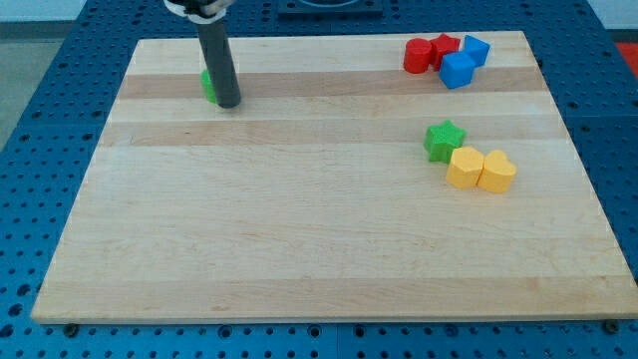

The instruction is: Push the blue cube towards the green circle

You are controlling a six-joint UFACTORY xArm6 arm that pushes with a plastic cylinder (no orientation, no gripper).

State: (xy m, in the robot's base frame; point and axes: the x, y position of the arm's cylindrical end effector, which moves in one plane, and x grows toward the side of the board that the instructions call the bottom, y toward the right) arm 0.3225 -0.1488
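The blue cube [458, 70] sits near the view's top right, touching a second blue block [477, 49] behind it. The green circle [208, 85] is at the view's upper left, mostly hidden behind my rod; only a sliver shows on the rod's left side. My tip [229, 103] rests on the board right beside the green circle, just to its right and slightly below. The tip is far to the left of the blue cube.
A red cylinder [418, 55] and a red star-like block [445, 46] sit just left of the blue blocks. A green star [445, 140] and two yellow blocks [465, 168] [496, 172] cluster at the view's right middle. The wooden board [299, 229] lies on a blue perforated table.
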